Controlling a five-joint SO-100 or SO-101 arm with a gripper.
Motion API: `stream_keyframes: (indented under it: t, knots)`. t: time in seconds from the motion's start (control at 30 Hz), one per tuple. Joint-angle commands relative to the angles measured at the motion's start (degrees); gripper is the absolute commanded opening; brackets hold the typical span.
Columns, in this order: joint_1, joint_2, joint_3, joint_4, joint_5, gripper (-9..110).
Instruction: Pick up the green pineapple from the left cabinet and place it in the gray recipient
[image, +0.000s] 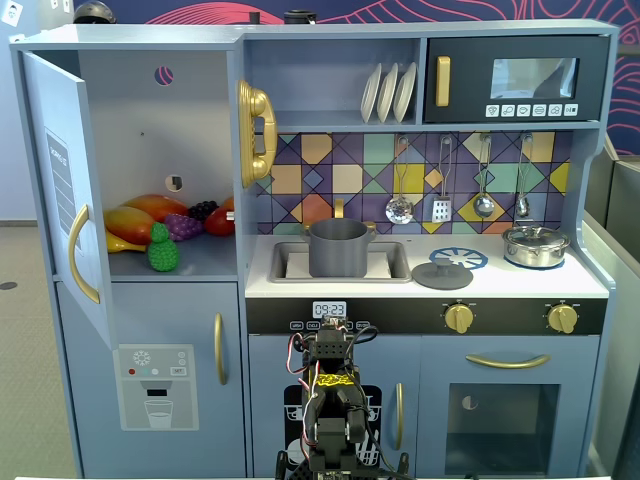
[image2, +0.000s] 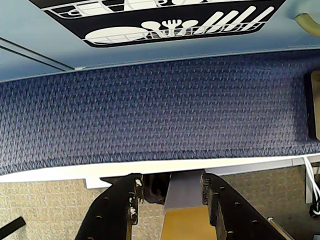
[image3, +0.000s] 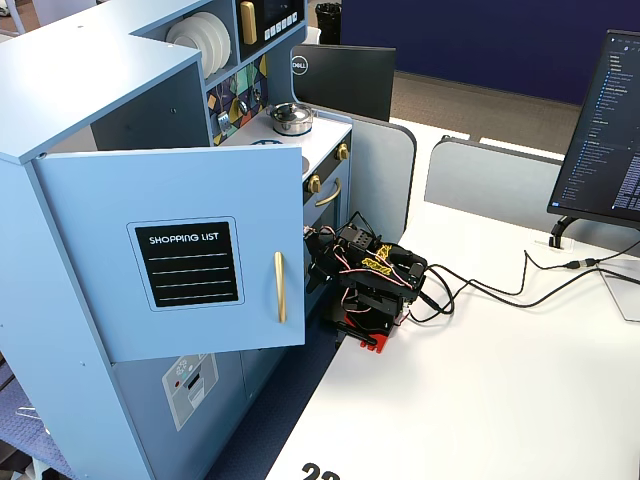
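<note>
The green pineapple (image: 163, 252) stands at the front of the shelf in the left cabinet (image: 150, 120), whose door (image: 60, 190) hangs open. The gray recipient (image: 338, 248) stands in the sink (image: 395, 268) to the right of the cabinet. My arm (image: 335, 415) is folded low in front of the toy kitchen, far below both. In the wrist view my gripper (image2: 171, 177) is open and empty and points down at blue carpet. In the side fixed view the open door (image3: 180, 250) hides the cabinet's inside, and the arm (image3: 375, 275) sits at the desk edge.
A mango (image: 135, 225), purple grapes (image: 183, 226) and red fruit (image: 220, 220) lie behind the pineapple. A gray lid (image: 442, 275) and a shiny silver pot (image: 535, 245) stand on the counter. A monitor (image3: 605, 120) and cables (image3: 500, 290) are on the white desk.
</note>
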Motion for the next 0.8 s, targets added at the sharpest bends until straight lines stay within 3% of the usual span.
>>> stream_keyframes:
  t: [0.0,0.27,0.4,0.6,0.7,0.77]
  knots:
    - [5.1,-0.4,0.0,10.0,1.4,2]
    - [4.1,-0.4,0.0,10.0,-0.1,2]
    - [-8.6,-0.6,0.0,1.0,2.2,5]
    - [-37.3,1.7,-0.1,-46.4,6.9,6]
    - [-46.1,-4.0,-0.7,-74.9,-2.3,9]
    - [-48.2,-6.8,-6.2,-77.1,-4.5,15]
